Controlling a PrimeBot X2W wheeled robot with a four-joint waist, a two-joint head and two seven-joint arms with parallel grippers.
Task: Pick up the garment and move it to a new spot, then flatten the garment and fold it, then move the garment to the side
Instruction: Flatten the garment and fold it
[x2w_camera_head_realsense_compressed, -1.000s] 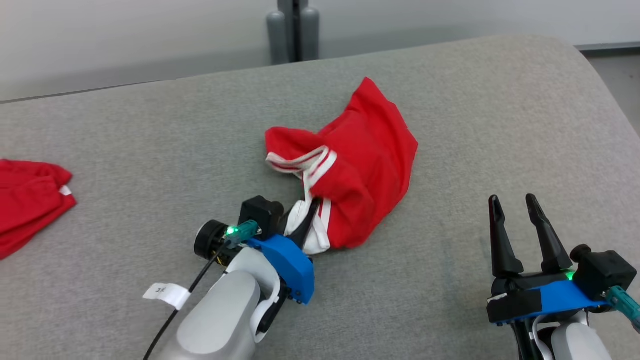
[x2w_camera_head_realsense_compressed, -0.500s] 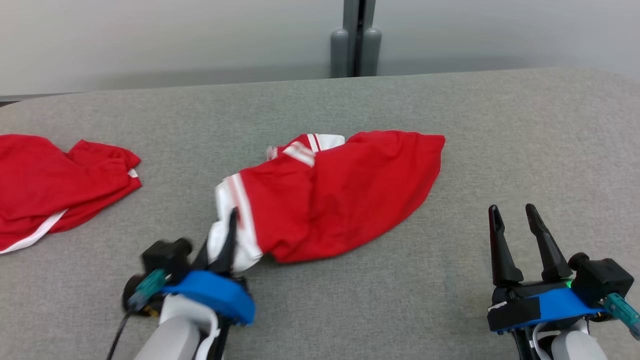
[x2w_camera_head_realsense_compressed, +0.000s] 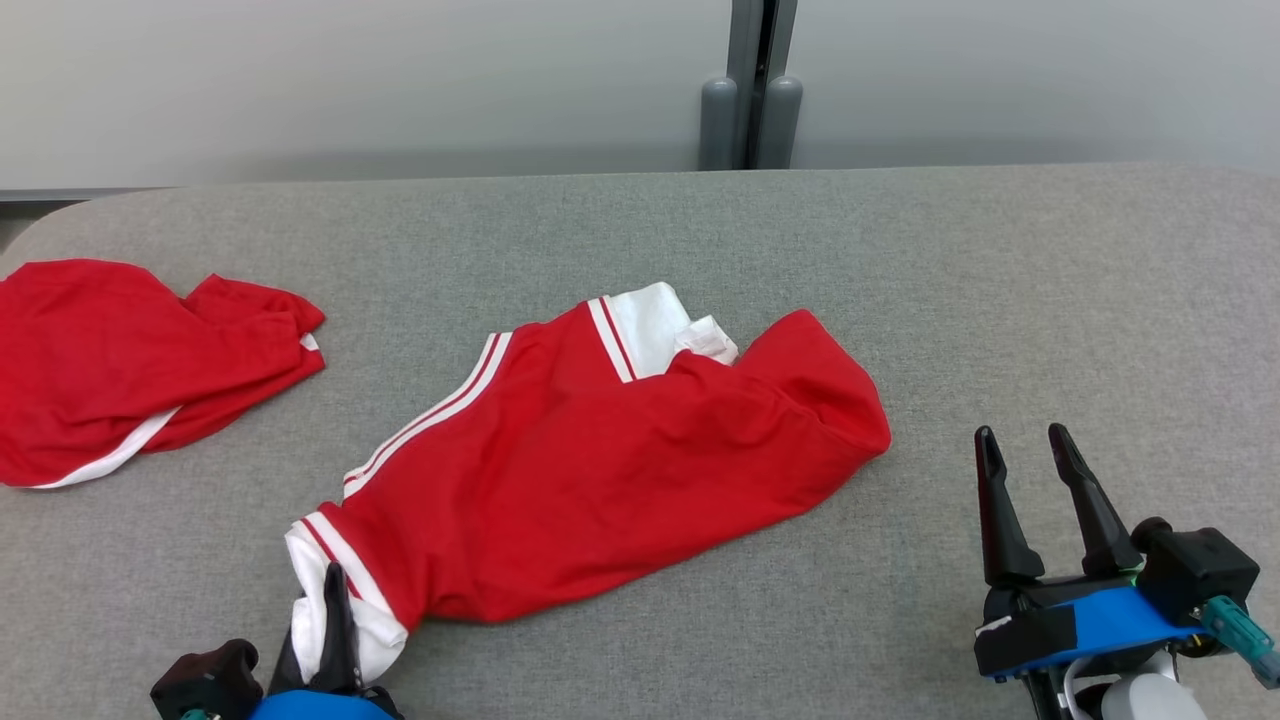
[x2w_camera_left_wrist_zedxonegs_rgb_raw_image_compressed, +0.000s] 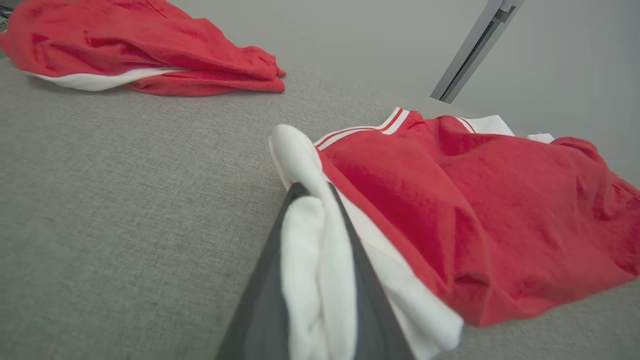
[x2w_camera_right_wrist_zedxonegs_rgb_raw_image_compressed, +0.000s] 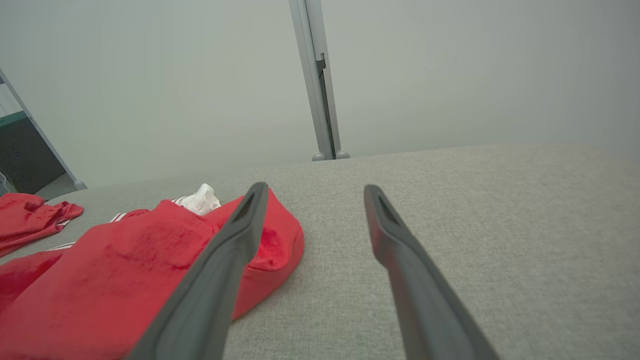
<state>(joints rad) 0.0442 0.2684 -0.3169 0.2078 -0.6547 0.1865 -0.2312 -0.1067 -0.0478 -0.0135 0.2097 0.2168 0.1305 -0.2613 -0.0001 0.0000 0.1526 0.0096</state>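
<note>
**Fig. Placement and first flattening of the garment, head and wrist views.** The left gripper (x2w_camera_head_realsense_compressed: 330, 600), at the near left edge of the grey padded table (x2w_camera_head_realsense_compressed: 1000, 300), is clamped on the white striped cuff (x2w_camera_head_realsense_compressed: 372, 628) of the red garment (x2w_camera_head_realsense_compressed: 620, 450). In the left wrist view white cloth fills the space between the two dark fingers. The garment lies across the middle of the table, stretched from this cuff toward a second white cuff (x2w_camera_head_realsense_compressed: 650, 325) at the far side. Its right end (x2w_camera_head_realsense_compressed: 840, 410) is bunched and folded over. The right gripper (x2w_camera_head_realsense_compressed: 1020, 440) stands with its jaws parted and holds nothing, near that bunched end but apart from it.

The placement appears nearly done, and flattening is the likely work in hand. To do it well, the held cuff should be kept low and drawn gently along the table, so the cloth drags smooth rather than lifting into new folds. The right gripper would best pinch the rumpled right end and pull opposite the left (tension from both ends removes creases that a single pull only shifts). A second red garment (x2w_camera_head_realsense_compressed: 110, 370) lies well apart at the far left and should be left alone.
</note>
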